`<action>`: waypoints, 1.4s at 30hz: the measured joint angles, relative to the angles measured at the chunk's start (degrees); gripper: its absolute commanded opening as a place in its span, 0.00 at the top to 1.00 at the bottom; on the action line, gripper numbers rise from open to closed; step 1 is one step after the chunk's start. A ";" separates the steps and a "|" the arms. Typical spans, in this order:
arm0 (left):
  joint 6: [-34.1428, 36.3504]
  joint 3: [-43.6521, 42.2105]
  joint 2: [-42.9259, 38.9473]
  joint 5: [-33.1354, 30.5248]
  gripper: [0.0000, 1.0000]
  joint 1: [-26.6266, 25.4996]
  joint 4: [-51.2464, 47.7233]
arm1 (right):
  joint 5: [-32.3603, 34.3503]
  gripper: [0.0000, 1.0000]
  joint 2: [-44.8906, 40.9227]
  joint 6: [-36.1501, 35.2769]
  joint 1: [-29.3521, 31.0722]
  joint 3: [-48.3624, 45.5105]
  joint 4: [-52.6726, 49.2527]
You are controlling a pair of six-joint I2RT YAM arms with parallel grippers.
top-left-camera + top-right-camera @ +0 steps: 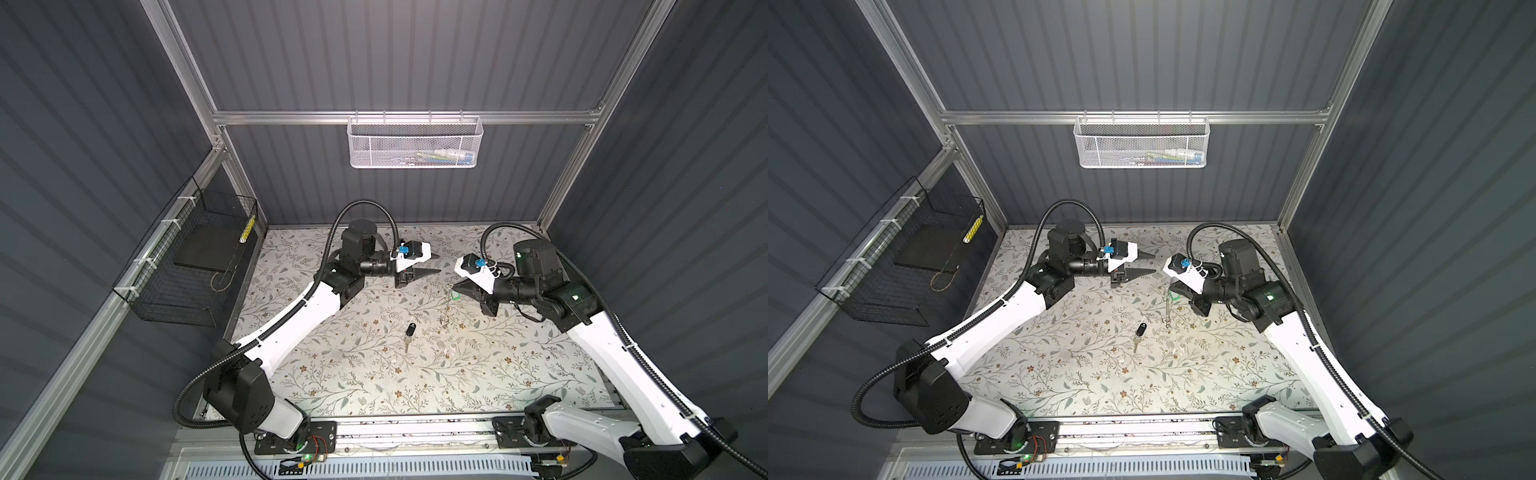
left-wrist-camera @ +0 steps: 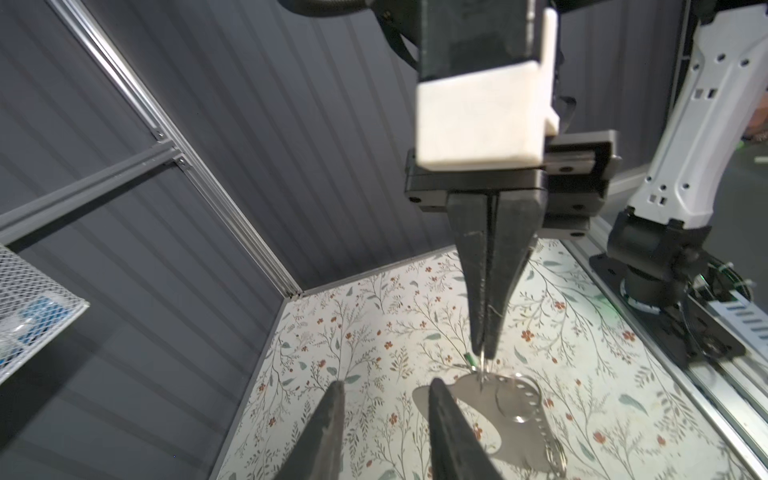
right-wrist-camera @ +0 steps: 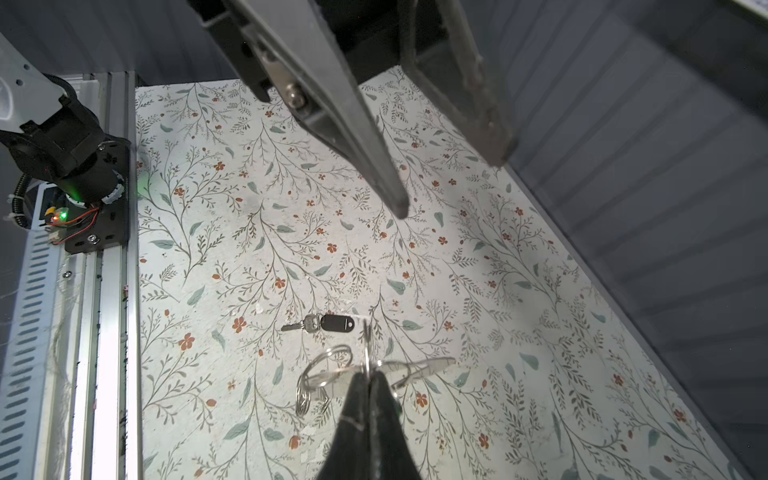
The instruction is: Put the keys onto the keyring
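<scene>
Worktop (image 1: 332, 374) carries 1 loose key (image 1: 410, 332), black-fobbed. Left end effector (image 1: 439, 263) stands part-open, empty; right end effector (image 1: 454, 286) pinches the dangling keyring (image 2: 469, 388) — green tag (image 1: 457, 296) beside its tips. Risk: thin grip slips — keyring swings.

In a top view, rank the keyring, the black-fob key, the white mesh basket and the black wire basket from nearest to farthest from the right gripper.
1. keyring: hangs from the shut right gripper.
2. black-fob key: lies on the table, toward the front.
3. white mesh basket: high at the back.
4. black wire basket: far off on the left side.
</scene>
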 measured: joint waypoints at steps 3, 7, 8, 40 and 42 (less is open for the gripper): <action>3.96 2.32 1.05 -1.95 0.73 -1.66 -7.50 | 0.17 1.00 0.52 0.09 0.00 0.15 -2.21; 6.19 4.52 2.14 -4.17 0.74 -3.50 -12.52 | 0.44 1.00 2.34 0.13 0.00 1.44 -4.28; 6.58 4.59 2.14 -4.50 0.74 -3.87 -13.18 | 0.50 1.00 2.51 0.15 0.00 1.49 -4.52; 14.51 9.84 6.08 -14.69 0.99 -9.46 -25.49 | 0.85 1.00 3.23 1.20 0.22 1.49 -6.01; 14.75 9.86 6.19 -14.19 1.00 -9.46 -25.49 | 0.92 0.91 3.26 1.20 0.22 1.49 -5.99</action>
